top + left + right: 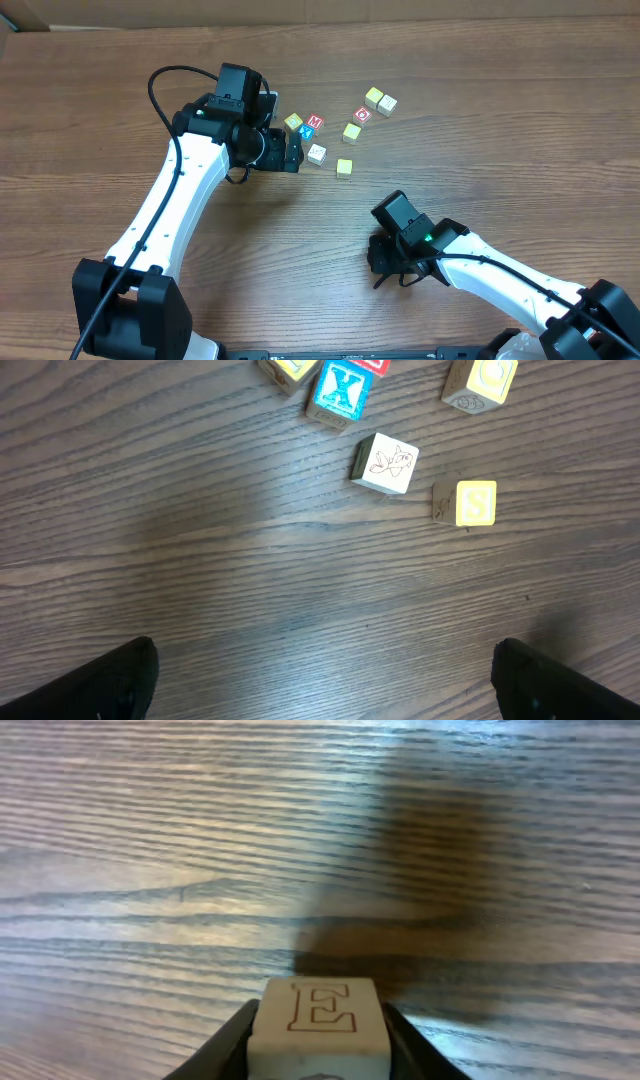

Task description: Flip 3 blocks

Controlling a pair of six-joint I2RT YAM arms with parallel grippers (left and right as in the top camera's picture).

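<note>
The right pincer is pinching an E block, seemingly mid-flip and needing a turned set-down below it, while the left pincer is hovering spread, a white block ahead.

Overhead: bright, even top light, sharp, faint soft shadows on tabletop. Left wrist: dimmer, greyish cast, grain a bit soft. Right wrist: pale glare upper left, broad dark shadow upper right, block at bottom edge slightly soft.
</note>
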